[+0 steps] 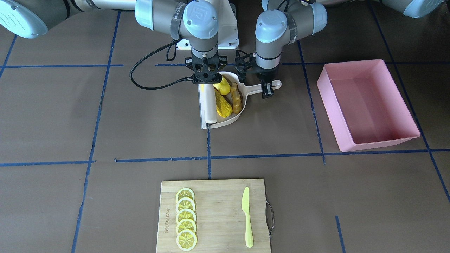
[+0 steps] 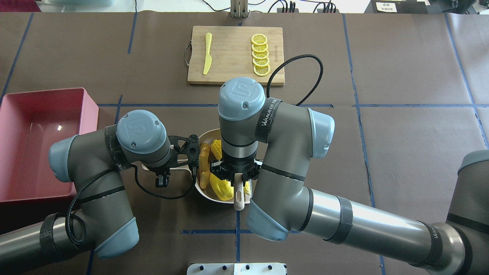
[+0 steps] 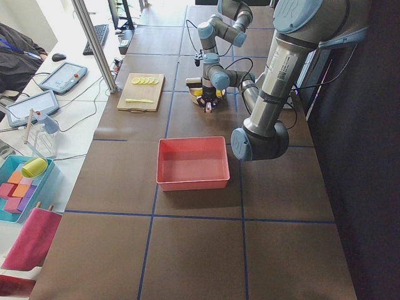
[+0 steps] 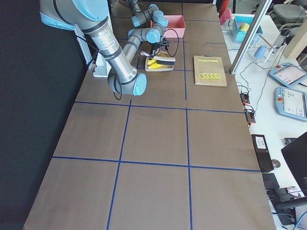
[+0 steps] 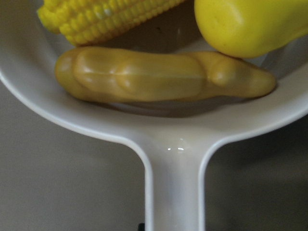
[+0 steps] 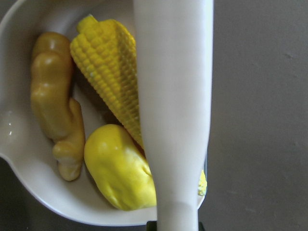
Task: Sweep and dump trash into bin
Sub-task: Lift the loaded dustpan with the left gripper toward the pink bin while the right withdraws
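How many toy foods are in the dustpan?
3, all in the dustpan: ginger root nearest its handle, corn cob in the middle, yellow lump at the robot's end.

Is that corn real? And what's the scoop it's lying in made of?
The corn cob looks like glossy moulded plastic, probably a toy: its kernels are very even and shiny. The dustpan seems smooth cream plastic, with small bright glints on its handle.

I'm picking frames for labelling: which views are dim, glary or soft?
Left wrist view: dim, ginger root slightly soft, small glints on the dustpan handle. Overhead view: a bright glint on the bin floor. Right wrist view: evenly lit, the corn cob sharp.
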